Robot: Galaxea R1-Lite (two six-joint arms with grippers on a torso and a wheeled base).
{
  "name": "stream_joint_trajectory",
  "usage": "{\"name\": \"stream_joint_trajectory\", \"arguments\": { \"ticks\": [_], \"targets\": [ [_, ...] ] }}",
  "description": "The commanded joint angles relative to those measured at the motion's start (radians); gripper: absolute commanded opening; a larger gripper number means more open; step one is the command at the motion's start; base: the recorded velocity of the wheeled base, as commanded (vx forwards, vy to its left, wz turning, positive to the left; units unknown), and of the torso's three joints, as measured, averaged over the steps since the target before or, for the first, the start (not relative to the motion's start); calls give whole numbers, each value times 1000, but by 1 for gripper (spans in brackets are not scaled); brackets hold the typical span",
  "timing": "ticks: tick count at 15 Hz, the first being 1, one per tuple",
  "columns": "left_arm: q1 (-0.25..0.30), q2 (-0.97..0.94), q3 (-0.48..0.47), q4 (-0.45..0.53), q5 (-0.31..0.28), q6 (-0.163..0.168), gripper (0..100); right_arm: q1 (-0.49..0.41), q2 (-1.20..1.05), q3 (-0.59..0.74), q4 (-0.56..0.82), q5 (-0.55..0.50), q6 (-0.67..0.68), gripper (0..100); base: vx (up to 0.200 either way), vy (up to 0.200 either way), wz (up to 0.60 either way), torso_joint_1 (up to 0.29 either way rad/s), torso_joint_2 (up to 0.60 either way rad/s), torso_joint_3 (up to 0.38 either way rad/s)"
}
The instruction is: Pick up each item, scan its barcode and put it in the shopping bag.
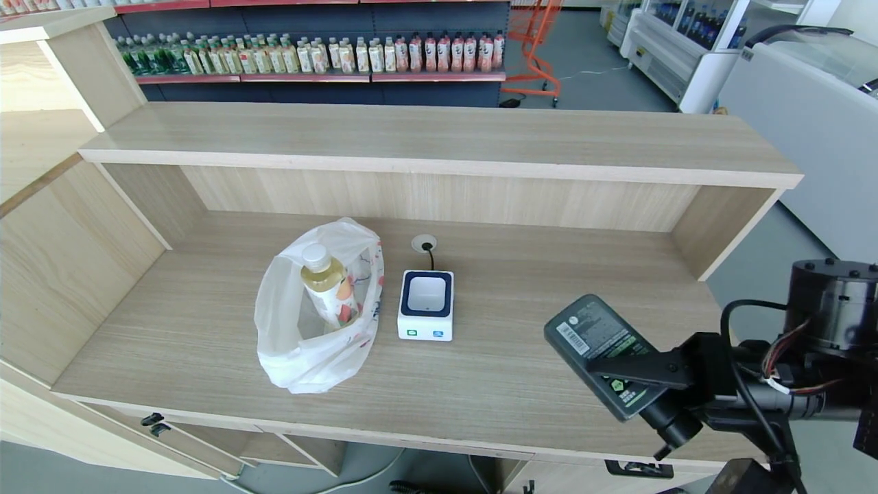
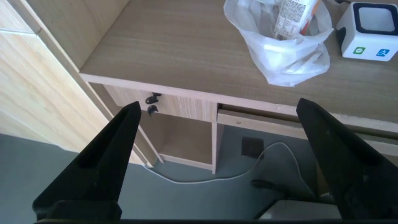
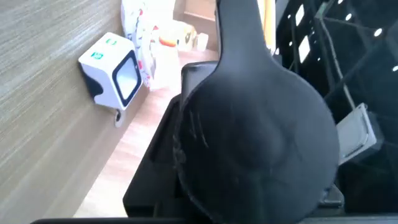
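A white plastic shopping bag (image 1: 312, 343) stands open on the wooden counter (image 1: 521, 288), with a tea bottle (image 1: 329, 285) upright inside it. Just right of the bag sits the white barcode scanner (image 1: 425, 304), window facing up. My right gripper (image 1: 641, 391) is shut on a flat dark package (image 1: 597, 339), barcode label up, held above the counter's front right, well right of the scanner. The right wrist view has the package (image 3: 261, 124) close up, with the scanner (image 3: 112, 78) and bag (image 3: 146, 37) beyond. My left gripper (image 2: 224, 162) hangs open, off the counter's front edge, near the bag (image 2: 286, 43).
A raised shelf (image 1: 439, 140) and side walls enclose the counter on three sides. A cable grommet (image 1: 424, 243) lies behind the scanner. Drawers with dark handles (image 1: 152, 422) sit under the front edge. Store shelves of bottles (image 1: 315, 55) stand far behind.
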Motion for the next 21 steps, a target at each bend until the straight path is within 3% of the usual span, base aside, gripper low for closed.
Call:
{"name": "stream_joint_trajectory", "arguments": {
  "ticks": [1,5,7,10,21],
  "targets": [
    [0,0,0,0,0,0,100,77,22,-11,0,21,-76,0,0,0,0,0,0,0],
    [0,0,0,0,0,0,100,83,25,-7,3,104,-197,0,0,0,0,0,0,0],
    [0,0,0,0,1,0,100,132,34,-8,3,106,-229,0,0,0,0,0,0,0],
    [0,0,0,0,0,0,100,189,52,-11,1,104,-240,0,0,0,0,0,0,0],
    [0,0,0,0,0,0,100,191,20,-10,4,104,-252,0,0,0,0,0,0,0]
  ]
}}
